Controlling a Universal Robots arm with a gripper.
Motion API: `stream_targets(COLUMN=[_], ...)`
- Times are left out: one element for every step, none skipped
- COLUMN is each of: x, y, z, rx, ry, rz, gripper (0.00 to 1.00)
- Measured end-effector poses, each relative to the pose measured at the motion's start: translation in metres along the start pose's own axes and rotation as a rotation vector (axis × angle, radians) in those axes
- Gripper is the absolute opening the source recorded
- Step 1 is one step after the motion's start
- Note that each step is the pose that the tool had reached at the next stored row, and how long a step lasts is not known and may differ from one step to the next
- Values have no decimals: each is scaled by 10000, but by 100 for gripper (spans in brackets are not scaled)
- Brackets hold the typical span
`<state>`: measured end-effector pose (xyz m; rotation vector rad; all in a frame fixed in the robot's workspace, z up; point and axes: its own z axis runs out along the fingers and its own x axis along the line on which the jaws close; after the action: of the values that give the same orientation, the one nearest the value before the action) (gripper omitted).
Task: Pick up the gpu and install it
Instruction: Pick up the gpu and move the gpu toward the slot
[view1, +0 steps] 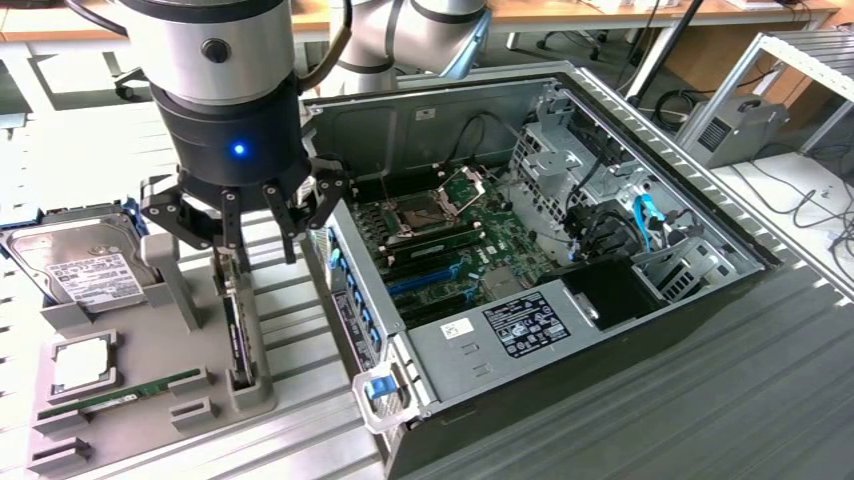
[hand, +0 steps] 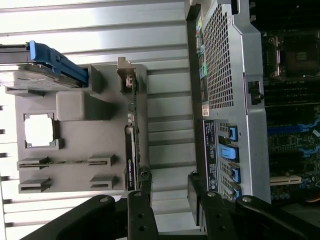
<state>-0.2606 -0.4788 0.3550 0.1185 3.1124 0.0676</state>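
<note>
The gpu stands on edge in a slot of the grey holder at the exterior view's left, beside the open computer case. In the wrist view the gpu shows edge-on as a thin dark strip with its silver bracket at the far end. My gripper hangs just above the card's back end, open, with nothing between its fingers. In the wrist view the gripper sits slightly to the case side of the card, and one finger lines up close to the card's edge.
On the holder also lie a hard drive with a blue bracket, a square CPU and a RAM stick. The case's side wall rises right beside the gpu slot. The motherboard lies exposed inside.
</note>
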Motion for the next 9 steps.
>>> stream_targets(x=[0,0,0,0,0,0,0,0,0], y=[0,0,0,0,0,0,-1,-1,-1], z=[2,5,8,10,12,15,18,21,23], rx=[0,0,-1,-1,-1,0,-1,-1,0], ry=[0,0,-1,0,0,0,-1,-1,-1], rz=[0,0,0,0,0,0,0,0,0], gripper=[42,42,42,42,42,42,42,42,42])
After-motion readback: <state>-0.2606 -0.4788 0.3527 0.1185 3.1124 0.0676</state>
